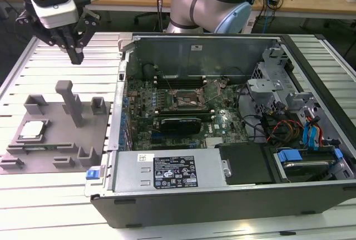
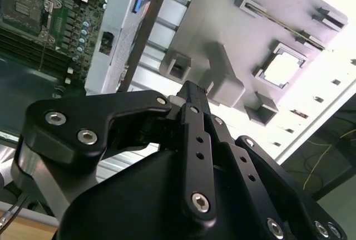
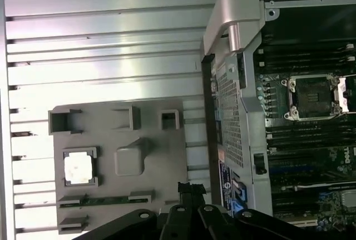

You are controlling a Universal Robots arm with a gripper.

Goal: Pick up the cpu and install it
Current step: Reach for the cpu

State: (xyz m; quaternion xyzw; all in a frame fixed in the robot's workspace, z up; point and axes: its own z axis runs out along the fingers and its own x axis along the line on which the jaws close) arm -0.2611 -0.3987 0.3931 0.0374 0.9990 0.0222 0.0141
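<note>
Nearest to me in the exterior view I had the slatted metal worktop (image 1: 44, 206). On it sat the computer case (image 1: 222, 201), lying flat with its open side up. Just inside its near wall was the silver power supply (image 1: 167, 170) with a white label. Past that came the green motherboard (image 1: 222, 123), and in the middle of it the socket (image 1: 186, 96), a square metal frame with a dark centre. I had that socket (image 3: 311, 98) in the first wrist view as well.

Over on the exterior view's left, just beside the case, lay the grey plate (image 1: 55, 145) with its blocks and slots. And there was the cpu (image 1: 32, 130), flat in a square nest near the plate's left edge, shiny top up, nothing touching it. In the first wrist view the cpu (image 3: 78, 169) was a bright square in that nest, and in the second wrist view the cpu (image 2: 282, 68) glared almost white. A tall post (image 1: 69, 101) stood upright on the plate, further back than the cpu and nearer the case.

Further back again, the pincer (image 1: 76, 56) hung in the air beyond the plate's far edge, pointing down. Its two fingers were closed together with nothing between them, and it was well apart from the cpu. In the second wrist view I saw the pincer (image 2: 191, 91) as black fingers pressed together, with the post just past the tip.

Furthest off, the arm (image 1: 217, 0), silver with pale blue caps, rose behind the case's back wall.
</note>
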